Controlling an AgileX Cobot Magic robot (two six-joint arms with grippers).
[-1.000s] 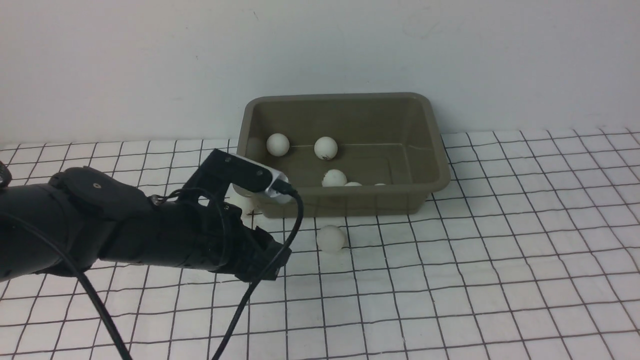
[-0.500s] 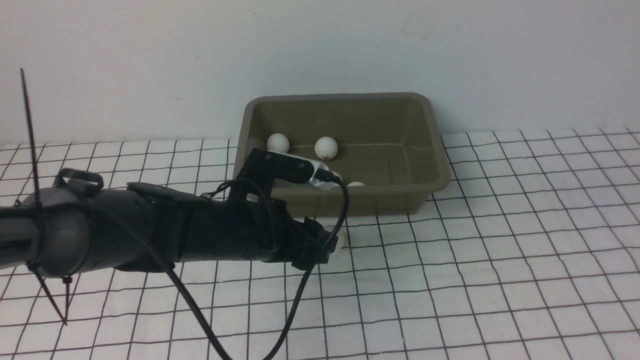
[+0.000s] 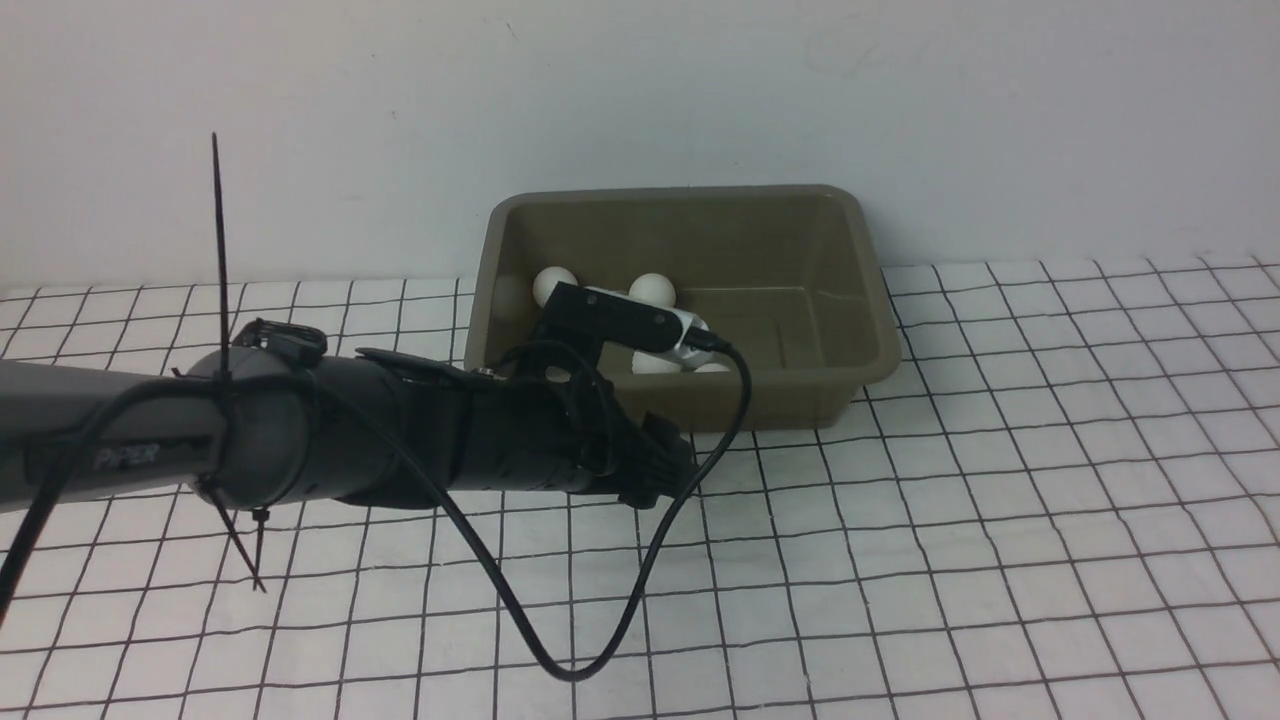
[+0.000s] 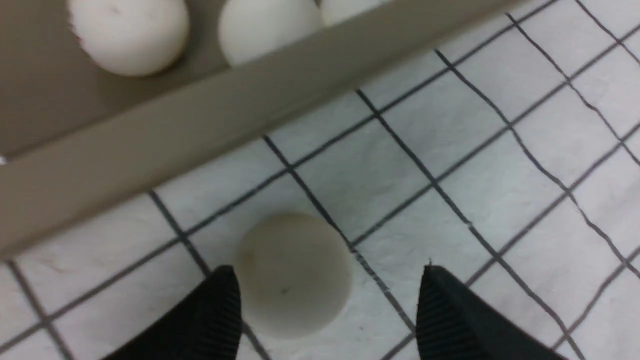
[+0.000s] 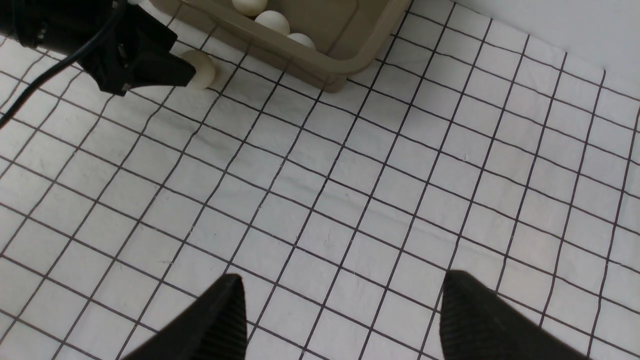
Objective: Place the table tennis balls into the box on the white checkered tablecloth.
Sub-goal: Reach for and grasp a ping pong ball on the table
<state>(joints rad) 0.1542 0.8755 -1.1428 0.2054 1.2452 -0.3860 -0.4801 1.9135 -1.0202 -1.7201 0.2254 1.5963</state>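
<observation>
Left wrist view, matte white table tennis ball (image 4: 292,272) on the wrinkled black-gridded tablecloth (image 4: 500,150), just outside the glossy olive box (image 4: 150,125), between the spread, ribbed black fingers (image 4: 450,310) of the left gripper (image 4: 328,272), more round balls (image 4: 130,30) inside the box, right gripper (image 5: 342,275) spread above bare cloth.

From the front, my left arm (image 3: 400,440) hides the ball (image 4: 292,272) lying just outside the near wall of the box (image 3: 800,390) and partly covers the balls inside (image 3: 553,283). My left wrist view blurs that wall and crops 3 balls behind it; the fingers of my left gripper (image 4: 330,272) run out of frame.
</observation>
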